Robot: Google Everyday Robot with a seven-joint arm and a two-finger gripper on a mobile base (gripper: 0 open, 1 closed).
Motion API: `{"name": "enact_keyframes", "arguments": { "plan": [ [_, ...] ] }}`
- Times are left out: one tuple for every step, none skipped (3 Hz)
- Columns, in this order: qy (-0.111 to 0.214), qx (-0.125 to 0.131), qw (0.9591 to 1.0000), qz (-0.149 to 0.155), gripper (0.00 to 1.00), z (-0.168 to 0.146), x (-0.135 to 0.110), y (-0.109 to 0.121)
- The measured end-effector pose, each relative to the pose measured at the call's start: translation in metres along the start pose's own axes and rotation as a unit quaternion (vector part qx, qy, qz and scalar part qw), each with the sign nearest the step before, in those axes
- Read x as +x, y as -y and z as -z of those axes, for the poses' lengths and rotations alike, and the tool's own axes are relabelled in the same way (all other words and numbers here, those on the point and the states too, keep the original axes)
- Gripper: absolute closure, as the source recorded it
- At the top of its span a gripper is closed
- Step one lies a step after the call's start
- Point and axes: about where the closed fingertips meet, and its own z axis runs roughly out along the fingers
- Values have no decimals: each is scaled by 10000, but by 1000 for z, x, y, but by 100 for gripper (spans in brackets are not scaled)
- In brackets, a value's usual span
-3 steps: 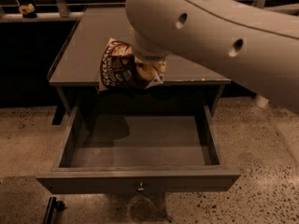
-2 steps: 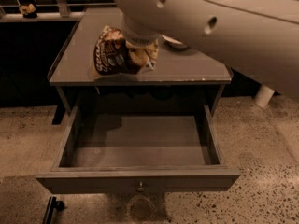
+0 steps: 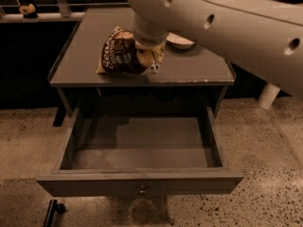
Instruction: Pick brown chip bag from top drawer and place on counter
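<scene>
The brown chip bag (image 3: pixel 122 56) hangs tilted just over the front middle of the grey counter (image 3: pixel 80 67). My gripper (image 3: pixel 150 56) comes down from above at the bag's right end and is shut on it; the cream wrist hides most of the fingers. The top drawer (image 3: pixel 142 145) stands pulled out below the counter, with nothing in it, its round knob (image 3: pixel 141 191) on the front panel.
A white bowl (image 3: pixel 181 40) sits on the counter behind my wrist. My big cream arm (image 3: pixel 227 18) crosses the upper right. A white post (image 3: pixel 268 96) stands on the speckled floor at right. A small object (image 3: pixel 27 9) lies on the back ledge.
My gripper has carried the bag from near the counter's front edge a little farther back over the counter.
</scene>
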Motion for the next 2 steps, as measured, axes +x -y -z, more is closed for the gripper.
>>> {"name": "enact_keyframes", "arguments": {
  "plan": [
    [57,-442,9986,-283,100,-49,39,-44],
    [63,-544,9979,-334,100,-58,46,-52]
  ]
}}
